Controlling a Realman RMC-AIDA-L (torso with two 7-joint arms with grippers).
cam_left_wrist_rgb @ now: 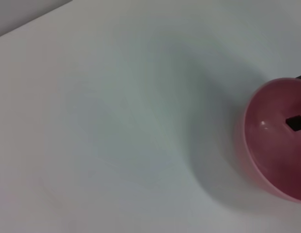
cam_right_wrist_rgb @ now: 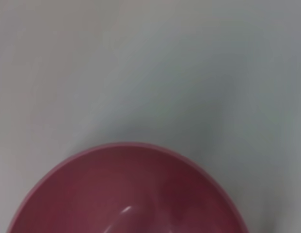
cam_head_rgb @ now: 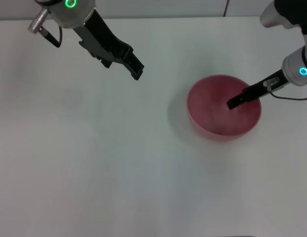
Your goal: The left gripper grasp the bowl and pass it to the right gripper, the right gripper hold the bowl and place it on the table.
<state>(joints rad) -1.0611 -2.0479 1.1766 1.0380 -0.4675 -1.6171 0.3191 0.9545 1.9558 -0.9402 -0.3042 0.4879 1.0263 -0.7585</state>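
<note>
Placement looks under way: right gripper reaches over the rim into the bowl, wide open, not gripping it, bowl resting on the table; left gripper empty, well apart.

No readable text, labels, brands or numbers anywhere in view.

White matte worktop fills nearly all of head view, plain, no marks. Far edge runs along top; behind it a pale grey wall strip w/ one thin vertical seam. Light soft & even, faint shadows only. Left wrist view: grey band past worktop corner.
</note>
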